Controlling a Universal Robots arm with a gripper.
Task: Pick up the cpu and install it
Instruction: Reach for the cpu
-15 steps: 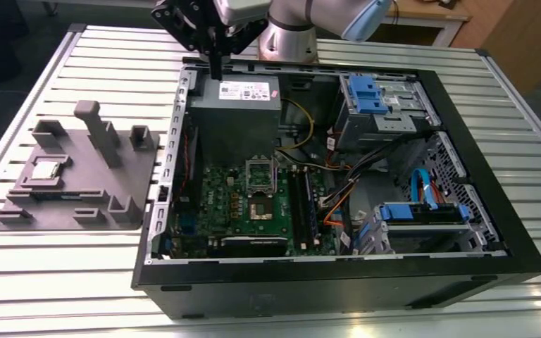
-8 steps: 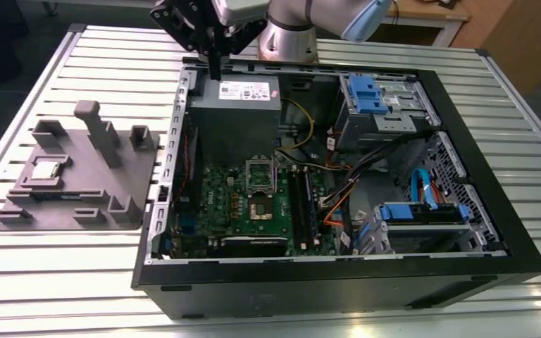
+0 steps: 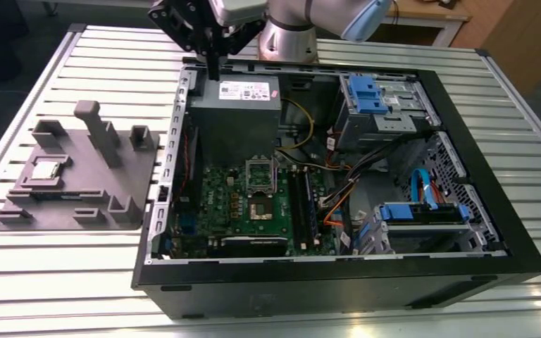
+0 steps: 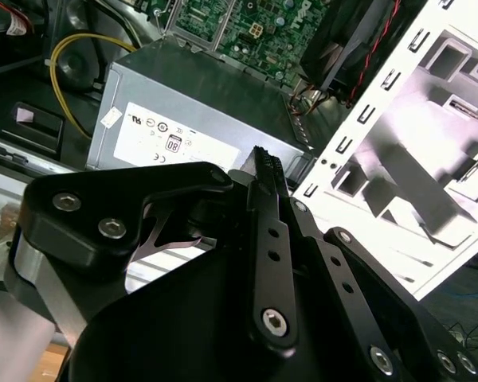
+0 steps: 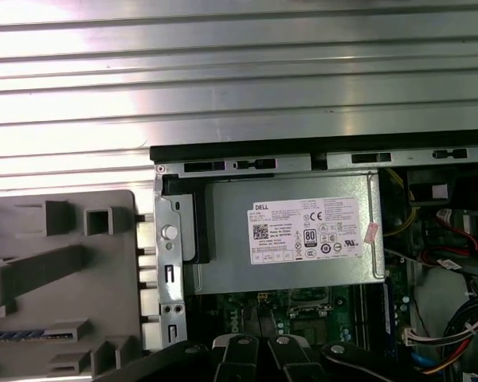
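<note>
Pressed together and empty, the gripper (image 4: 263, 159) is held over the open computer case (image 3: 346, 282), by its grey power supply (image 3: 234, 116). Outside the case, on the exterior view's left, the cpu (image 3: 45, 171) is seen lying on a grey fixture (image 3: 134, 169).

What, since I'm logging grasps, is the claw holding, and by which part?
Nothing: the claw is empty; the cpu lies on the grey fixture.

Ribbed metal table (image 3: 54, 282) gleaming brightly, matt grey plastic tray (image 3: 134, 179) looking dull, cpu (image 3: 45, 170) showing a shiny metal top, grey metal box (image 5: 223, 270) carrying a smooth white paper label (image 5: 305, 231).
</note>
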